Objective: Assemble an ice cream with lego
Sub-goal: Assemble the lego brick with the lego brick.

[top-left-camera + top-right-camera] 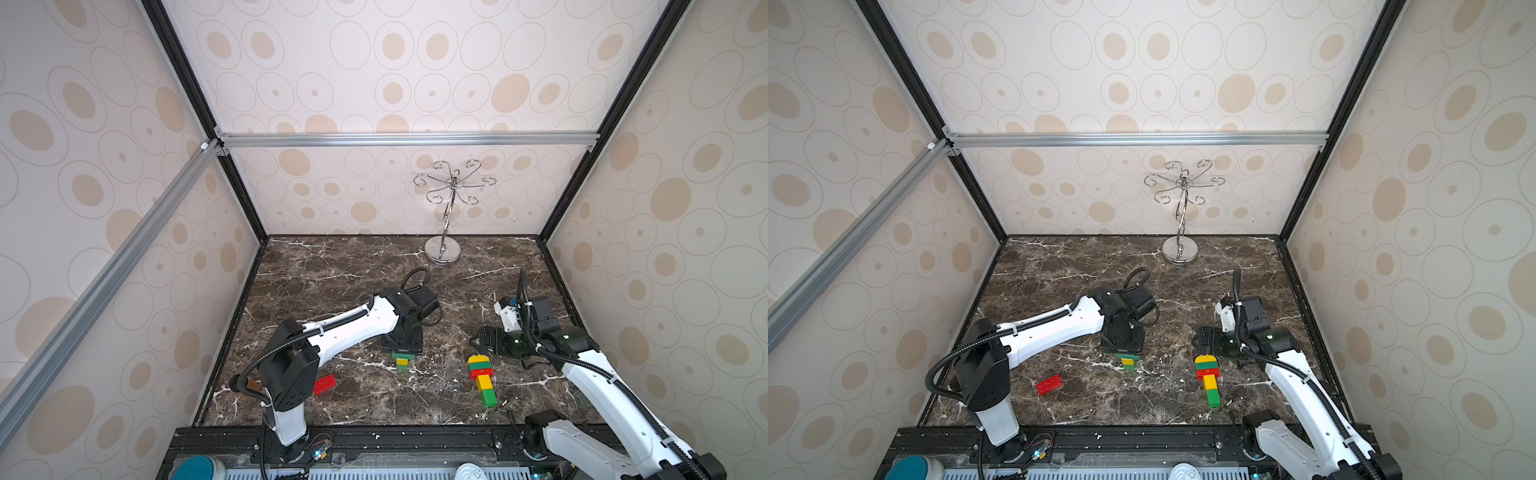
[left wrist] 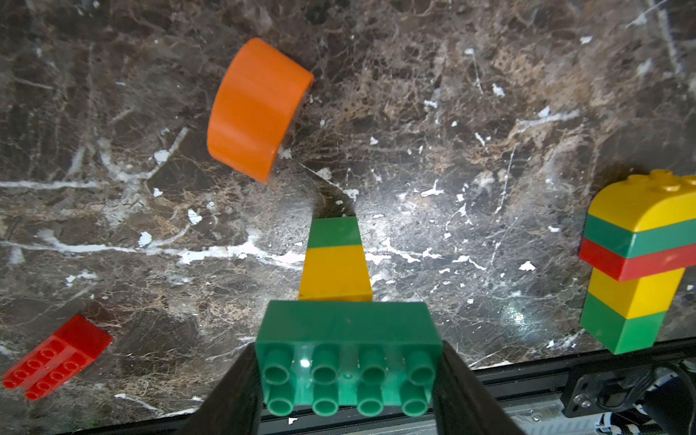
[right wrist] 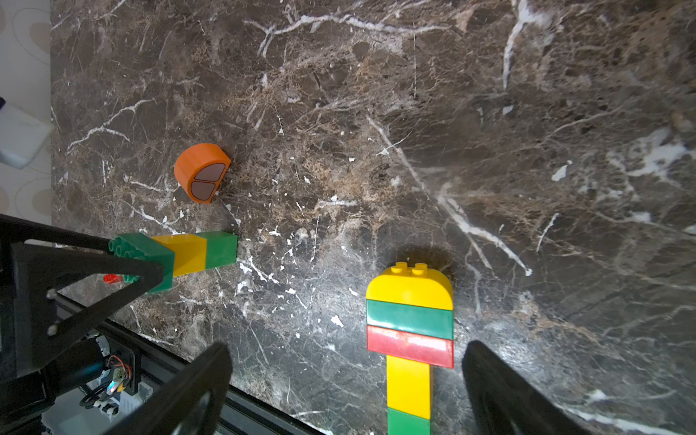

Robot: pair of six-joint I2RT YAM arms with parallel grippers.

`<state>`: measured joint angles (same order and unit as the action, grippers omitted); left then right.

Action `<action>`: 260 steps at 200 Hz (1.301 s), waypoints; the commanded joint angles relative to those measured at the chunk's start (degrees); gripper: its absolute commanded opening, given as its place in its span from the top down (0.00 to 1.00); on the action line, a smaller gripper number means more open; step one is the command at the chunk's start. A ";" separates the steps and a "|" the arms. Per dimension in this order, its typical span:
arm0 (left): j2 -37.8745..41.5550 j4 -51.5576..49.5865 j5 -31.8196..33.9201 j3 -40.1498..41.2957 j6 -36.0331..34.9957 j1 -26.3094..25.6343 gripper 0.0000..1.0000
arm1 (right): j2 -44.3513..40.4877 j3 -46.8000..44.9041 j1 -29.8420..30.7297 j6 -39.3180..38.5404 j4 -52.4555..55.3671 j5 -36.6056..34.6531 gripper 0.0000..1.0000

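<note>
Your left gripper clamps the green brick | your right gripper gapes empty near the tall stack | orange dome lies alone on table

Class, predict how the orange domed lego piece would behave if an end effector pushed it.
The orange domed piece looks rigid, and its hollow underside suggests lightness. Its glossy curve may slip or rock on the smooth marble table.
</note>
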<state>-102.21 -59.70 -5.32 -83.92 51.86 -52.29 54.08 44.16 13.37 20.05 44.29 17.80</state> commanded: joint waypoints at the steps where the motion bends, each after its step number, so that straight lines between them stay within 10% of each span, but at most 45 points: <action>1: 1.66 0.64 -0.21 -0.18 2.24 0.44 0.70 | -0.74 -0.79 -0.45 -0.45 0.03 -0.32 0.02; 260: 0.48 -4.50 2.82 -2.27 -7.04 -1.23 0.71 | -0.56 -0.57 -0.45 -0.47 0.35 -0.25 0.02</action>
<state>-102.21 -63.11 -3.70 -87.53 46.17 -53.41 54.08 44.05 13.37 20.05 44.16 17.82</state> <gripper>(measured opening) 0.636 0.984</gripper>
